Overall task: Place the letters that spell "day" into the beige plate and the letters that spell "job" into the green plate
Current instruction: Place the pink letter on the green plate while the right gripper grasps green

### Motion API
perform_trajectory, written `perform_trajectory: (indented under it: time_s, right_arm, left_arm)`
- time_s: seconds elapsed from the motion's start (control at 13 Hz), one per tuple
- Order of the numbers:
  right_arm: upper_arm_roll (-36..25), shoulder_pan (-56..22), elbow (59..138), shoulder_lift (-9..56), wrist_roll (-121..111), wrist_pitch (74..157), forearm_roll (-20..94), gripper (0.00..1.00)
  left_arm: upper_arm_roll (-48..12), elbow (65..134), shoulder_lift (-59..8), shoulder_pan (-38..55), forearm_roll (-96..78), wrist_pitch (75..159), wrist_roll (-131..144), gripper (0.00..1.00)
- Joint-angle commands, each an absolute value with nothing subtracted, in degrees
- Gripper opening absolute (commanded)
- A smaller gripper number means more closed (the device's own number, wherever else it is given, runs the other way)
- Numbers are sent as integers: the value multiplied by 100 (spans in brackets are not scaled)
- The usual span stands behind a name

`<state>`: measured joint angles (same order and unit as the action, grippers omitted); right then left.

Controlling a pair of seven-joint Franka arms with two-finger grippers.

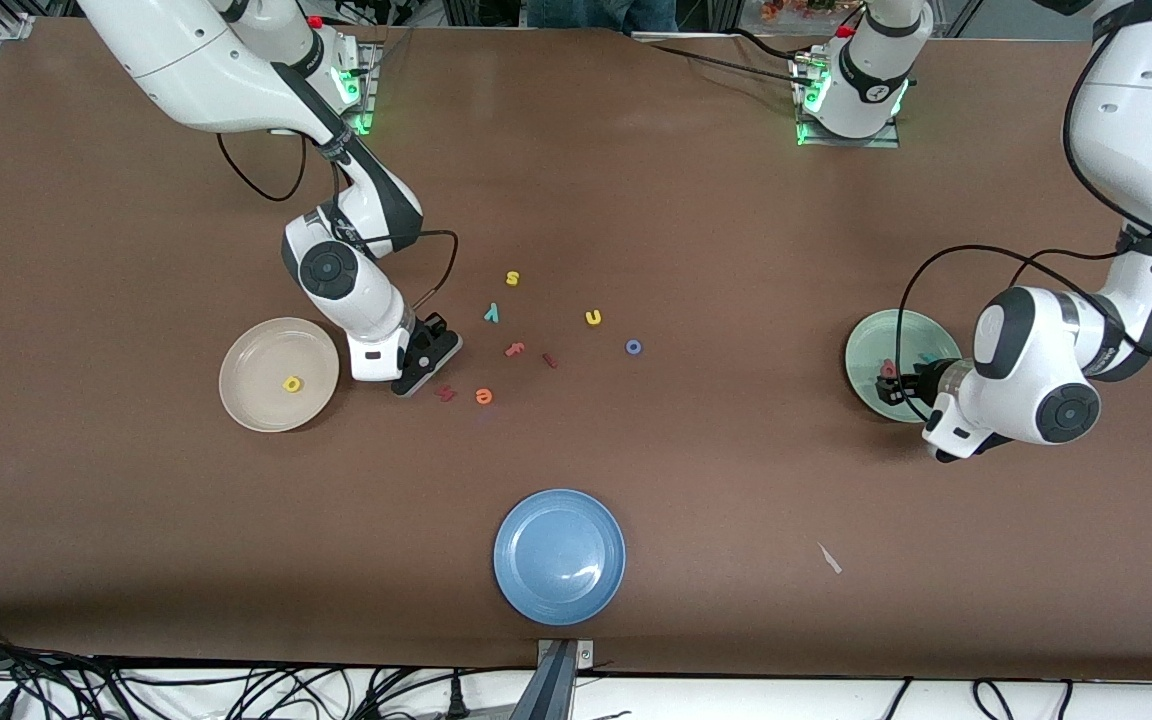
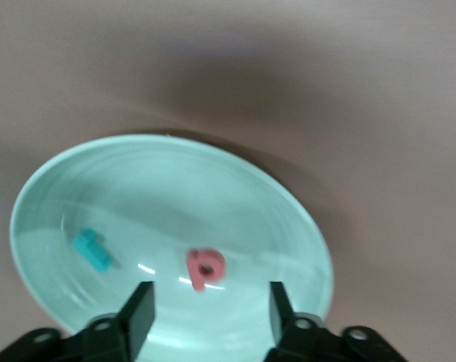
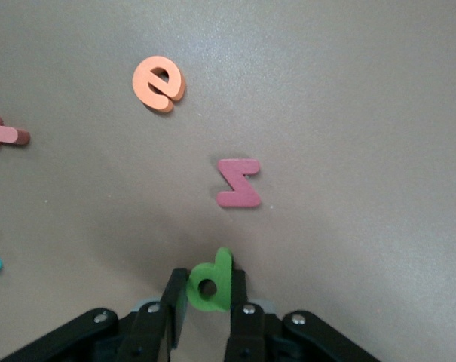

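Note:
The beige plate (image 1: pixel 256 360) lies toward the right arm's end with a yellow round letter (image 1: pixel 292 384) in it. Beside it my right gripper (image 1: pixel 419 372) is low at the table, shut on a green round-bowled letter (image 3: pixel 210 283); that letter is hidden in the front view. The teal "y" (image 1: pixel 491 313) and the blue round letter (image 1: pixel 633 347) lie loose mid-table. My left gripper (image 2: pixel 210 309) hangs open and holds nothing over the green plate (image 2: pixel 175 181), which holds a teal "j" (image 2: pixel 92 251) and a coral-red letter (image 2: pixel 206 269).
Loose letters on the table: yellow "s" (image 1: pixel 512 278), yellow "u" (image 1: pixel 593 318), pink "f" (image 1: pixel 514 349), a small red piece (image 1: pixel 549 360), dark red "z" (image 3: pixel 238 183), orange "e" (image 3: pixel 159 83). A blue plate (image 1: pixel 559 556) sits near the front edge.

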<state>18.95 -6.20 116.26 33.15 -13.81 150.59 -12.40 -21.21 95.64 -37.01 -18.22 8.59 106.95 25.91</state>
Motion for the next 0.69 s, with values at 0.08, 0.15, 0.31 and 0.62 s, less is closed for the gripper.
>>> perform_trajectory:
  time_s: [0.08,0.15,0.31,0.62]
  right_arm:
    - [1820,-624,11733,3174,-1380,15065,-1336,5]
    - [1741,-615,11733,2981,-1432,14873,-1353,5]
    - [1696,-441,11716,2411,-1922,14022,-1336,5]
    - [1417,298,11760,1969,-3319,13386,-1301,6]
  left_arm:
    - [-3090,9554,-3164,-1775,387,10301,3836,100]
    - [-3416,9562,-3181,-1758,387,10379,4406,100]
    - [-3770,9615,-3260,-1426,378,10878,5339,100]
    - [-3744,9685,-3646,-362,422,11750,6502,100]
